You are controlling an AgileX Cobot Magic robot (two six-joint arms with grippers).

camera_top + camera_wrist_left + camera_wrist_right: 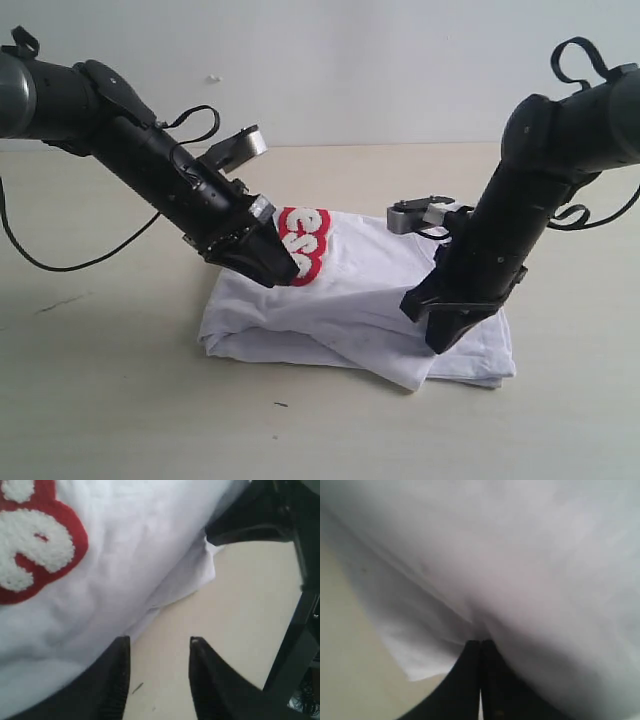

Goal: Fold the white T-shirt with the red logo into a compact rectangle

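Note:
The white T-shirt (350, 290) lies folded into a rough rectangle in the middle of the table. Part of the red logo (303, 245) shows at its back left, with the fluffy white letters "es" readable. My left gripper (283, 270) hovers low over the shirt just in front of the logo. In the left wrist view this gripper (160, 640) is open and holds nothing; bare table shows between its fingers, with the shirt (140, 555) and logo (35, 545) beside it. My right gripper (440, 340) points down at the shirt's front right. Its jaws (480, 641) are shut, and creases in the cloth (520, 555) run together at the tips.
The beige table (100, 400) extends all round the shirt, and a pale wall stands behind it. A black cable (40, 262) loops down from the left arm. The right arm (300, 580) rises close beside the left gripper's view.

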